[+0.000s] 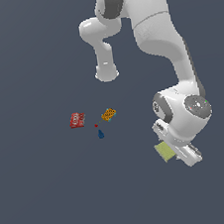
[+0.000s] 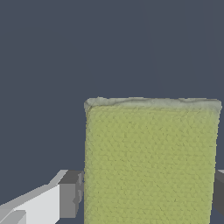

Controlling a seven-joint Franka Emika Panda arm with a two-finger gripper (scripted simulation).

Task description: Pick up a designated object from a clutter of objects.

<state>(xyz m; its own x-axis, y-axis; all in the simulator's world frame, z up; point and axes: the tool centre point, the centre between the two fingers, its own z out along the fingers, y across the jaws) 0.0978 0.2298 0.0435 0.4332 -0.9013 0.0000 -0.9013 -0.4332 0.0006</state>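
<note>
The designated object, a flat pale yellow-green sponge-like slab [image 1: 163, 150], sits at the tip of my gripper [image 1: 169, 152], well to the exterior view's right of the other items. In the wrist view the slab [image 2: 151, 162] fills the space between the two grey fingers [image 2: 70, 194], and each finger presses against one of its sides. My gripper [image 2: 146, 194] is shut on it. The rest of the clutter of objects lies apart on the dark floor: a red flat box [image 1: 77, 120], an orange patterned box [image 1: 109, 115] and a small blue cone [image 1: 100, 134].
A tiny red speck [image 1: 96, 125] lies between the red box and the blue cone. The arm's white base post [image 1: 106, 69] stands behind the clutter. Plain dark grey floor [image 1: 44, 193] surrounds everything.
</note>
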